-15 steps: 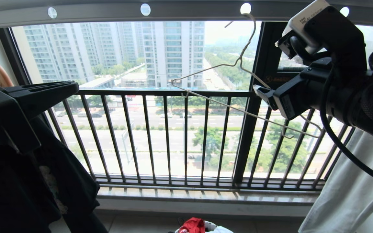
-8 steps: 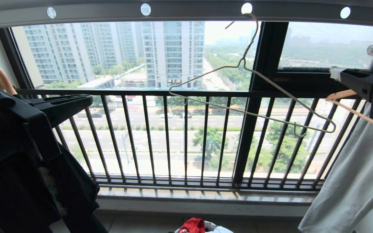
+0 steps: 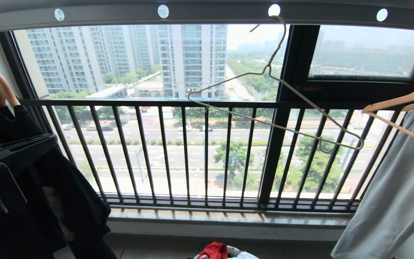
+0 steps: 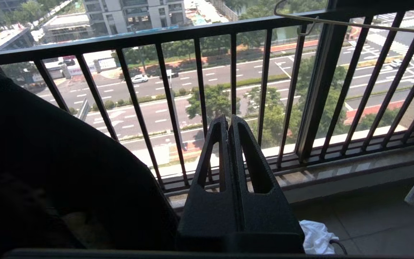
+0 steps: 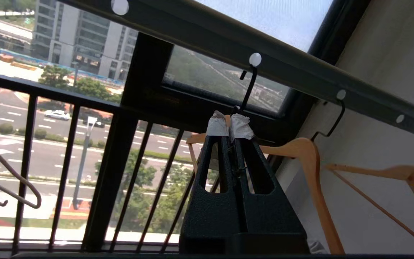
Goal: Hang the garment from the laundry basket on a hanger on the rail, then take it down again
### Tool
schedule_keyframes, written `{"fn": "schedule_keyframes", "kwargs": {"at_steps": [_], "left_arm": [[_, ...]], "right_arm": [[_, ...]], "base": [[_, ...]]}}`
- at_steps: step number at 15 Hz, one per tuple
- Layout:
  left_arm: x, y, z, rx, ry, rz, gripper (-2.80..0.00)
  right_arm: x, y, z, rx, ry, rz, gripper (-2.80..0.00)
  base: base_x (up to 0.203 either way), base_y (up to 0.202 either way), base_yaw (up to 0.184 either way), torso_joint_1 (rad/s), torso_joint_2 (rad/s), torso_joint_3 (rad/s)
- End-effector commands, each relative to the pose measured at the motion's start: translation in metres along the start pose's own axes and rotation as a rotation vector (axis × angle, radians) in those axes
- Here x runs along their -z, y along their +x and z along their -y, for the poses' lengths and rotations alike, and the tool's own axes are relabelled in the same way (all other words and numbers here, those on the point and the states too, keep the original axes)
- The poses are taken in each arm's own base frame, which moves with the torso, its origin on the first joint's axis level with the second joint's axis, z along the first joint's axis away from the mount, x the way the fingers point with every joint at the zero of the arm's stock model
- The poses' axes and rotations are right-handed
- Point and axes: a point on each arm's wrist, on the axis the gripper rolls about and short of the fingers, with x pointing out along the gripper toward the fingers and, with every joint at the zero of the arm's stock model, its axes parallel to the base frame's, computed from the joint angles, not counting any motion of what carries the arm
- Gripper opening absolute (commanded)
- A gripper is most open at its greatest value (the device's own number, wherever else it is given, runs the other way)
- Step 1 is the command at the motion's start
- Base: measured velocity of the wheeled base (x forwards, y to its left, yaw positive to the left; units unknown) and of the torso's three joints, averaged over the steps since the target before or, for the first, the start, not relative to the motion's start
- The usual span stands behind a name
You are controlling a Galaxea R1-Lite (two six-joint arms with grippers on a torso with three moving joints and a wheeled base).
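1. The hanger [image 3: 275,104] is hooked empty into a hole of the rail [image 3: 207,14], ready for dressing.
2. The garment [image 3: 214,250] lies in the laundry basket [image 3: 234,251], far below the rail.
3. The left gripper [image 4: 229,124] and the right gripper [image 5: 230,126] are closed on nothing, both below the rail.

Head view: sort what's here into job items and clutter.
Job items: wire hanger hooked on the rail; red garment in the laundry basket.

Clutter: wooden hangers, white T-shirt, black garment, window railing.
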Motion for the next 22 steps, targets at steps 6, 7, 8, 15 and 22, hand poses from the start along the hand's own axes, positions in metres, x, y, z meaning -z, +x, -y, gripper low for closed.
{"fn": "schedule_keyframes", "kwargs": {"at_steps": [6,7,8,15,22], "left_arm": [[0.030,-0.106,-0.017,-0.388,-0.034,0.273,-2.80],[0.044,-0.116,-0.014,-0.408,-0.034,0.294,-2.80],[0.057,-0.124,-0.011,-0.422,-0.033,0.310,-2.80],[0.154,-0.134,-0.003,-0.388,-0.020,0.156,-2.80],[0.191,-0.125,-0.002,-0.290,-0.042,-0.038,-2.80]], "right_arm": [[-0.005,-0.112,0.056,0.332,0.001,0.097,-2.80],[-0.002,-0.123,0.058,0.332,-0.007,0.093,-2.80],[0.004,-0.134,0.057,0.333,-0.017,0.080,-2.80],[0.112,-0.147,0.005,0.250,-0.061,-0.134,-2.80],[0.210,-0.137,-0.051,-0.178,0.263,-0.221,-2.80]], "base": [[0.000,0.000,0.000,0.000,0.00,0.000],[0.000,0.000,0.000,0.000,0.00,0.000],[0.000,0.000,0.000,0.000,0.00,0.000],[0.000,0.000,0.000,0.000,0.00,0.000],[0.000,0.000,0.000,0.000,0.00,0.000]]}}
